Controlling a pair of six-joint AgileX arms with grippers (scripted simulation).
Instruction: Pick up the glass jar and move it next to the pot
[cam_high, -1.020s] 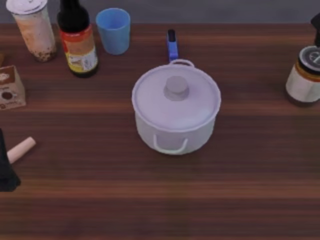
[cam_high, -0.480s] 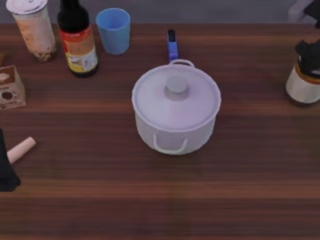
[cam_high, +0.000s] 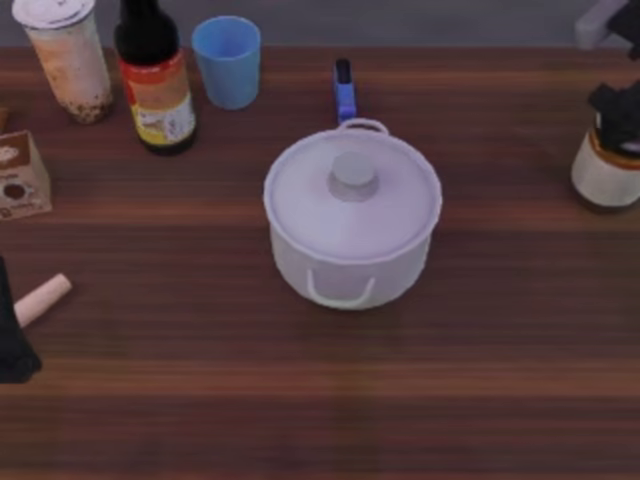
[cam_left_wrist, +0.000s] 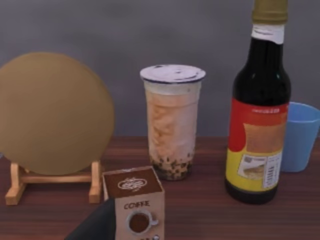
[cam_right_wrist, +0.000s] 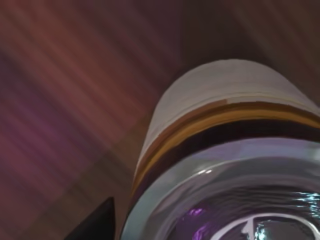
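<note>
The right gripper (cam_high: 622, 105) sits over the short white-labelled glass jar (cam_high: 605, 172) at the table's right edge; finger spread and grip cannot be told. The jar stands well apart from the large white lidded pot (cam_high: 352, 222). Lift and transfer remain. Count: one jar, one pot. The left gripper (cam_high: 12, 340) is parked.

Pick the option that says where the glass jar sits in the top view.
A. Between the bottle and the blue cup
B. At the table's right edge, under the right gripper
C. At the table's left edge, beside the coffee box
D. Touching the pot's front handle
B: the glass jar stands at the far right with the right gripper directly over its lid, well apart from the pot at the centre.
</note>
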